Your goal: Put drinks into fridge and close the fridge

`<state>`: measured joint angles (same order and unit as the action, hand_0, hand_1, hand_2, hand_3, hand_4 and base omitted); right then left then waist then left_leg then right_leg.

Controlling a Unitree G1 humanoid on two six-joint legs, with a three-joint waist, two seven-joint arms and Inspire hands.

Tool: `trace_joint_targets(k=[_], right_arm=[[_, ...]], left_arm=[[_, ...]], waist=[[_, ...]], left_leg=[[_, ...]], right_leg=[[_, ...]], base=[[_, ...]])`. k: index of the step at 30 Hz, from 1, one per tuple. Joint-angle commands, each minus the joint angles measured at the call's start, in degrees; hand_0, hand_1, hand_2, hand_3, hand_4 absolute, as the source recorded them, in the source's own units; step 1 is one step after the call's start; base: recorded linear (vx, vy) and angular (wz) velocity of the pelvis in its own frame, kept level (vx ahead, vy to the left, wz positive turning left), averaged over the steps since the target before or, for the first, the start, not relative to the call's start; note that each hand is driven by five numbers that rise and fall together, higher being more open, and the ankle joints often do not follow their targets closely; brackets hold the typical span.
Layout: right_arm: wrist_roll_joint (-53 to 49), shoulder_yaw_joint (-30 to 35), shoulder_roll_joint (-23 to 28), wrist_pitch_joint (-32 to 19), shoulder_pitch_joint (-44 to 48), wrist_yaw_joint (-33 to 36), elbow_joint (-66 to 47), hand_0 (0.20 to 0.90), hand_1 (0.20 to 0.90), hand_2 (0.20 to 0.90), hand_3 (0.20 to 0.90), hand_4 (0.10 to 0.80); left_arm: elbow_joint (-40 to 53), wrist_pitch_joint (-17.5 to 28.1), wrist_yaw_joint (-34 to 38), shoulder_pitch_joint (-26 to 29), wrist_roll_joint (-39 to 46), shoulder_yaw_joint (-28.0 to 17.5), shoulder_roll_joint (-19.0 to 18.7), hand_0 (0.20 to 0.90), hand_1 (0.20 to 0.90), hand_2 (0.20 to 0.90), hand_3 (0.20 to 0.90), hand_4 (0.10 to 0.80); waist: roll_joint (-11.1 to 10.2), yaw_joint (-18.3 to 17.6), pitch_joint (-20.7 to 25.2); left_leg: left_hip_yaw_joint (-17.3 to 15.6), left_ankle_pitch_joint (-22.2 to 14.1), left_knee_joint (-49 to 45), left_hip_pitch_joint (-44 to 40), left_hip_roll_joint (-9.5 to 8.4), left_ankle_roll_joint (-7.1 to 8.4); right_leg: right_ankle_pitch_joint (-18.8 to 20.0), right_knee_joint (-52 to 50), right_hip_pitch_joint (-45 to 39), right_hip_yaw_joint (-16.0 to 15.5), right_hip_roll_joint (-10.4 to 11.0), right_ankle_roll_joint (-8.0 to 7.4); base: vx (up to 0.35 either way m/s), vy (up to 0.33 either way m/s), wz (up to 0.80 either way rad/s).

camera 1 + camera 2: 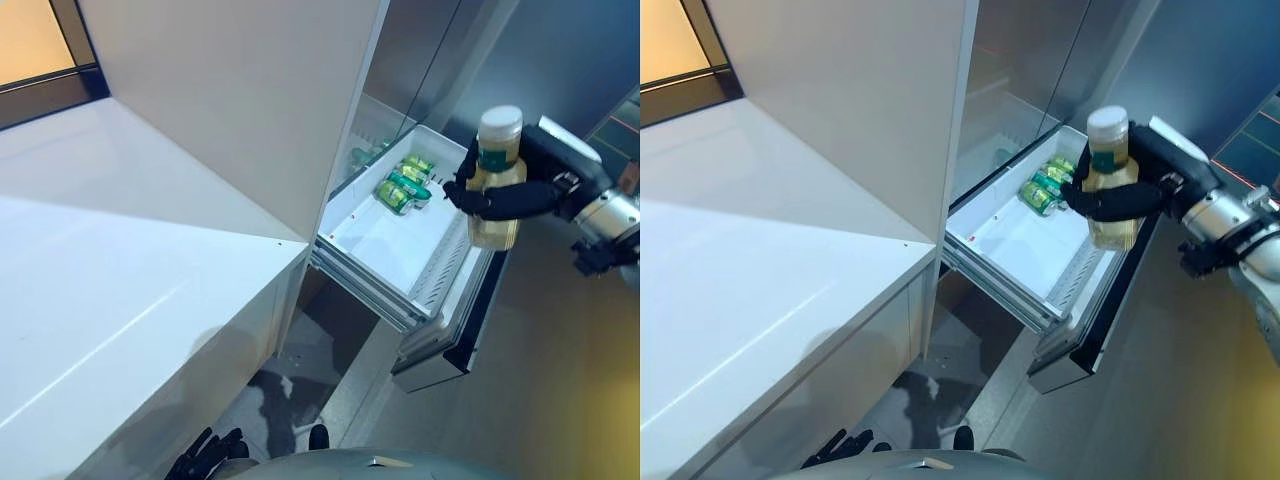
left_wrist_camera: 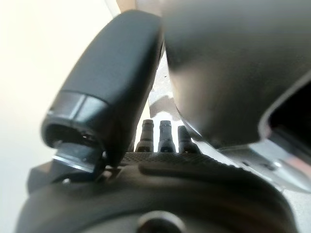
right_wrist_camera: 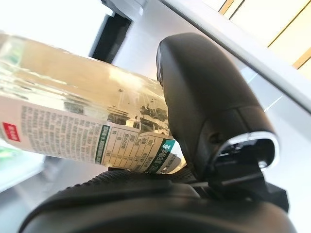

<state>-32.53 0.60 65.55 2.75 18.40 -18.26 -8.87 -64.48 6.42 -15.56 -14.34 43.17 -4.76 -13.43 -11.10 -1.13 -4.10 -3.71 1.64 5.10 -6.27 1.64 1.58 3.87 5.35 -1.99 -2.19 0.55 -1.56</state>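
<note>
White counter on your left, fridge drawer pulled out beside it with green cans at the back. Your right hand has its fingers wrapped round a bottle, upright above the drawer's outer edge. Let go here and it could clip the rim and topple onto the floor. Left hand is low by the counter; its fingers are spread wide open.

The fridge drawer stands pulled out at about 2 o'clock, right of the bench. Cans lie in its far end. The right hand holds a bottle upright over the drawer's right rim. The left hand hangs low at 7 o'clock, beside the bench.
</note>
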Motion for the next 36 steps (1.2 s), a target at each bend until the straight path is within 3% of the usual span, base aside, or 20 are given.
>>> trace_joint_targets(k=[1, 10, 15, 20, 21, 26, 36], right_arm=[[-1.7, 0.8, 4.0, -2.1, 19.4, 2.3, 3.1, 0.300, 0.300, 0.300, 0.200, 0.100], [2.7, -11.3, -0.3, 1.3, 30.2, -2.0, 14.9, 0.300, 0.300, 0.300, 0.200, 0.100], [5.6, -14.6, -3.4, 3.5, 31.9, -4.2, 21.6, 0.300, 0.300, 0.300, 0.200, 0.100], [9.6, -19.7, -5.0, 7.3, 33.3, -6.5, 27.4, 0.300, 0.300, 0.300, 0.200, 0.100], [9.7, -21.4, -4.8, 6.8, 35.0, -8.8, 31.0, 0.300, 0.300, 0.300, 0.200, 0.100], [10.9, -26.6, -5.5, 4.7, 39.5, -10.1, 37.9, 0.300, 0.300, 0.300, 0.200, 0.100], [17.2, -35.5, -8.3, 2.7, 46.6, -7.5, 47.0, 0.300, 0.300, 0.300, 0.200, 0.100]], left_arm=[[-4.0, -0.3, -1.8, 0.4, -2.4, 2.3, -0.9, 0.900, 0.900, 0.900, 0.900, 0.800], [-3.5, -2.2, -1.9, -0.5, -5.2, 1.8, -1.8, 0.900, 0.900, 0.900, 0.900, 0.800], [-2.8, -3.5, -2.0, -0.4, -6.9, 1.6, -2.6, 0.900, 0.900, 0.900, 0.900, 0.800], [5.4, -12.8, 2.3, 0.3, -3.4, 4.0, -4.6, 0.900, 0.900, 0.900, 0.900, 0.800], [6.4, -15.7, 2.9, 1.3, -1.5, 4.3, -6.2, 0.900, 0.900, 0.900, 0.900, 0.800], [7.0, -20.3, 3.7, 6.1, 2.9, 5.4, -10.0, 0.900, 0.900, 0.900, 0.900, 0.800], [8.3, -20.0, 6.1, 12.2, 7.7, 6.5, -13.1, 0.900, 0.900, 0.900, 0.900, 0.800]], waist=[[-1.7, 4.3, 2.3], [-1.9, 7.2, 1.5], [-1.9, 8.7, 0.6], [0.0, 9.2, -0.2], [0.7, 9.1, -0.2], [2.1, 9.3, -2.5], [3.2, 10.6, -9.4]], left_leg=[[-0.2, -5.0, -0.1, 0.8, -2.76, -1.60], [1.3, -4.6, -0.1, 0.9, -2.99, -1.73], [2.0, -4.5, -0.1, 1.2, -3.00, -1.74], [2.6, -4.2, -0.1, 1.0, -3.22, -1.85], [2.4, -4.2, -0.1, 1.0, -3.10, -1.88], [2.3, -3.8, -0.5, 3.4, -2.87, -2.06], [3.5, -2.3, -1.3, 8.4, -2.69, -2.07]], right_leg=[[-2.4, -0.4, -3.5, -6.3, -0.4, -3.60], [-2.6, -0.3, -4.2, -8.1, 0.2, -3.55], [-2.6, -0.3, -4.2, -8.8, 0.4, -3.52], [-2.5, -0.3, -4.5, -8.8, 0.8, -3.52], [-2.6, -0.3, -4.3, -8.6, 0.9, -3.47], [-2.2, -0.5, -2.1, -8.0, 0.8, -3.18], [-1.3, -1.3, 2.0, -8.4, 1.2, -2.66]], base=[[0.064, -0.009, 0.01], [0.079, 0.005, 0.11], [0.087, -0.006, 0.10], [0.113, 0.069, 0.07], [0.085, 0.069, 0.08], [-0.031, 0.014, 0.03], [-0.098, -0.031, 0.02]])
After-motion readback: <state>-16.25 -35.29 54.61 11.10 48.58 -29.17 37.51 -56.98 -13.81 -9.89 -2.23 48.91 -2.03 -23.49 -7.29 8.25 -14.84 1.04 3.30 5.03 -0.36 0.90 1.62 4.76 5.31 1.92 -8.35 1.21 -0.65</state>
